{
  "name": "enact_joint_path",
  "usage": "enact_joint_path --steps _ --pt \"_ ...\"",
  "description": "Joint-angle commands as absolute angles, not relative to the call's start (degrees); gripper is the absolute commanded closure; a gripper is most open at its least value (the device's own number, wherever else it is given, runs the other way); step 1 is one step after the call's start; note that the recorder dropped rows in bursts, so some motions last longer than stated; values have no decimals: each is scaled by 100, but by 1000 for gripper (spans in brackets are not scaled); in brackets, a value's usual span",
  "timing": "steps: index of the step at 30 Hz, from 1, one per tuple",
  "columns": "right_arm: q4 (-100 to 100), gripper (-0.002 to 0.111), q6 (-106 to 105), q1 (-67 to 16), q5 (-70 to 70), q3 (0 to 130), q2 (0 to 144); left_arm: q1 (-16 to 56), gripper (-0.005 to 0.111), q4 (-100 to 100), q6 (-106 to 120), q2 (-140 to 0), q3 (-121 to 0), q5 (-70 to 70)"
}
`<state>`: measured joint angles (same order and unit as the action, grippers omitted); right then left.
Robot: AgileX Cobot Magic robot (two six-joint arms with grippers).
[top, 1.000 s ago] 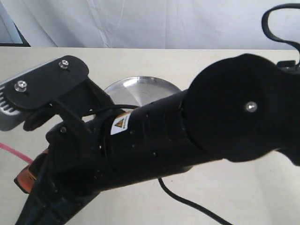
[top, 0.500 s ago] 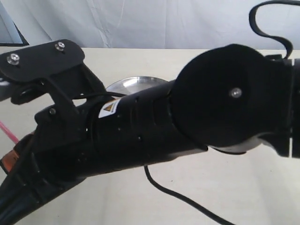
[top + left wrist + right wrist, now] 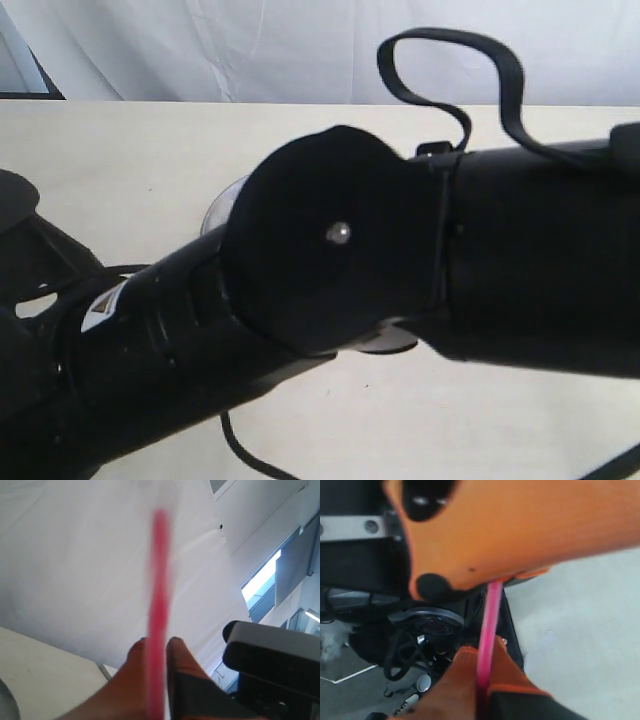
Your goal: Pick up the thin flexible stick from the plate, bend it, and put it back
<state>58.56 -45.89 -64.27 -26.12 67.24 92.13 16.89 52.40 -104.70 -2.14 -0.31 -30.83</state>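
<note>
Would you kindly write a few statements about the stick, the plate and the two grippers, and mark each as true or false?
1. The left gripper is shut on the thin flexible stick. True.
2. The right gripper is open and empty. False: its fingers are closed on the stick.
3. The stick lies flat on the plate. False: both grippers hold it up off the plate.
4. In the exterior view, an arm hides most of the plate. True: only slivers of the plate show.
5. The stick is blue. False: it is pink-red.
</note>
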Motion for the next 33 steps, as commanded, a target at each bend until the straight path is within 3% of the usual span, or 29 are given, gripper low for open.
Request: enact_joint_path --steps 1,10,24,29,33 --pt "5819 109 -4693 -6463 -2783 6857 9069 1720 106 5794 -10431 -205 0 -2772" --pt "5609 109 -4683 -6463 -2719 6857 8608 1720 106 6099 -10443 -205 0 -2558" --pt "5553 109 -4666 -6463 -1348 7032 9388 1720 105 5288 -10443 -205 0 -3111" --pt "5553 109 -4666 -6463 -1388 7055 9390 1720 91 5288 -10443 -205 0 -3091" --pt "5553 109 -4666 -6463 -1378 7055 9390 1720 69 5288 -10443 -205 0 -3010"
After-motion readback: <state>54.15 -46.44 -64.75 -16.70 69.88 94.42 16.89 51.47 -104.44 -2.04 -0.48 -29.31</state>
